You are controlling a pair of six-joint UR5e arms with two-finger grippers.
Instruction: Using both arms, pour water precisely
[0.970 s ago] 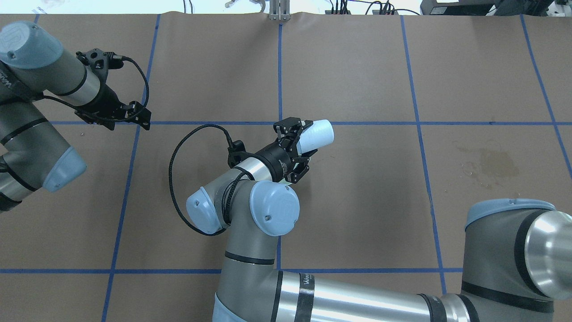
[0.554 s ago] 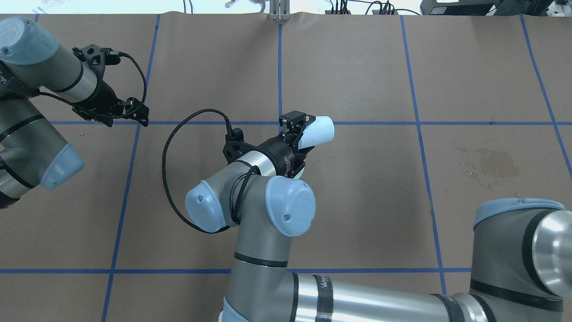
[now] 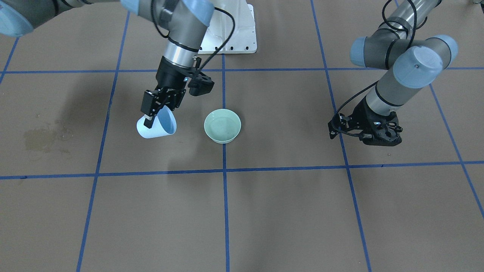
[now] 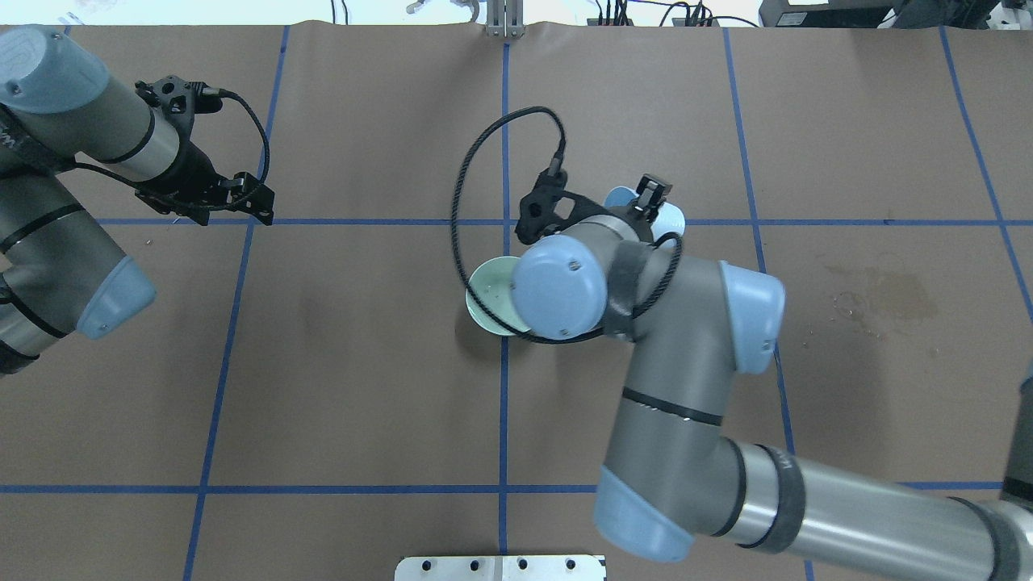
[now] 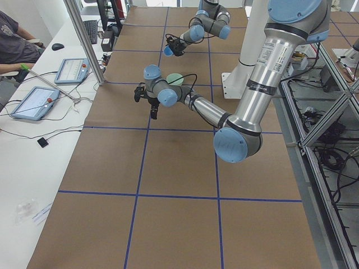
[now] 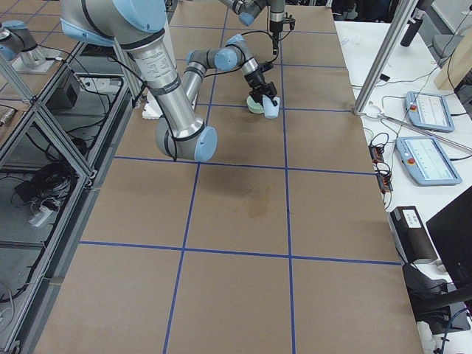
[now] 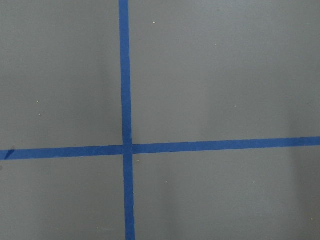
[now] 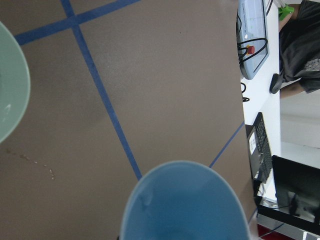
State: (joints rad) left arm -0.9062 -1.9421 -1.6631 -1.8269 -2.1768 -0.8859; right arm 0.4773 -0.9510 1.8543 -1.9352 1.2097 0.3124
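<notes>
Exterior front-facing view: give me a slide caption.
Right gripper holds a tilted blue cup beside a green bowl; left gripper hangs apart.

Brown paper point(image 3: 287, 211) gridded with blue tape point(image 3: 225, 211) lies flat throughout; a white desk point(image 5: 33, 145) with two tablets point(image 5: 32, 102) runs alongside, behind a metal post point(image 5: 84, 39).

**Tally: 8 things of 6 kinds**

1 pale green round bowl point(image 3: 222, 125). Just beside it, 1 pale blue plastic cup point(image 3: 158, 128).

2 silver-grey jointed arms: right arm point(image 3: 177, 41) and left arm point(image 3: 393, 81).

2 black two-finger grippers: right gripper point(image 3: 151, 118) and left gripper point(image 3: 378, 138).

1 white bolted metal pedestal point(image 3: 236, 36) on the robot's side of the bowl.

1 dark wet stain point(image 3: 41, 138), well apart from the bowl.
</notes>
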